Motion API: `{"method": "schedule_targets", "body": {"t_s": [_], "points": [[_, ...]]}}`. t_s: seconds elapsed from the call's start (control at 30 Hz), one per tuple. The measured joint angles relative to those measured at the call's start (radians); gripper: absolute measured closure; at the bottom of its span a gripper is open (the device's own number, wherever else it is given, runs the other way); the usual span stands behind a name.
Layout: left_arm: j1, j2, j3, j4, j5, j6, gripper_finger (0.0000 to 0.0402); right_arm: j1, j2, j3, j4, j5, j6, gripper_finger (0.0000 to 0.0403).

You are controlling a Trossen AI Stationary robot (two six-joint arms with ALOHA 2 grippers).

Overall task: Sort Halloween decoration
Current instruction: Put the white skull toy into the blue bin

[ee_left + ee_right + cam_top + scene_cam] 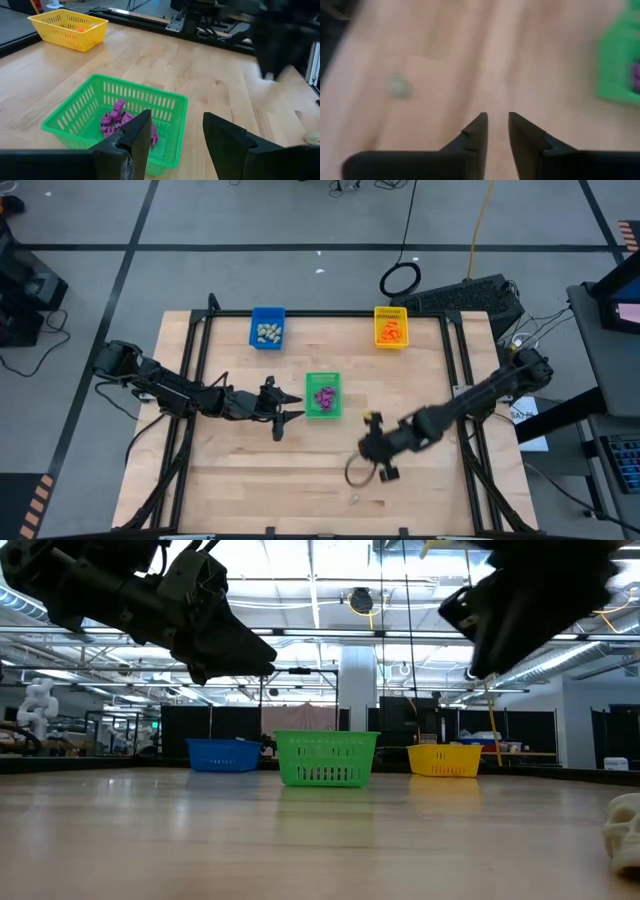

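High view trinkets: pale pieces (267, 333) are piled in blue tray (267, 313), orange (392, 331) in yellow tray (390, 310), purple (324, 396) in green tray (322, 378).
Stray piece: one pale trinket (354, 500) is seen on the near table (240, 480).
Left gripper (285, 408): partly open, nothing held, left of green tray.
Right gripper (383, 462): narrowly parted, nothing held, above bare wood.

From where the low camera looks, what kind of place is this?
Probably a robotics lab or workshop hall: ceiling trusses with strip lights, dark equipment racks behind the table, and cables on the grey floor.

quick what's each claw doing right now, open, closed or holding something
Left claw: open, empty, beside the green tray.
Right claw: nearly closed, a narrow gap, holding nothing.
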Motion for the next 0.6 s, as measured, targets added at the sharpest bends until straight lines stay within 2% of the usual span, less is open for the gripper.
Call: {"method": "schedule_targets", "body": {"t_s": [0.17,0.33,0.6], "points": [[0.000,0.000,0.000,-0.004,0.000,-0.002,0.0223,0.097,0.079,0.000,0.143,-0.066,0.041,0.0282],[0.000,0.000,0.000,-0.020,0.000,-0.003,0.0223,0.142,0.200,0.000,0.310,-0.105,0.065,0.0234],[-0.001,0.000,0.000,-0.023,0.000,-0.003,0.0223,0.147,0.333,-0.001,0.423,-0.131,0.069,0.0220]]}}
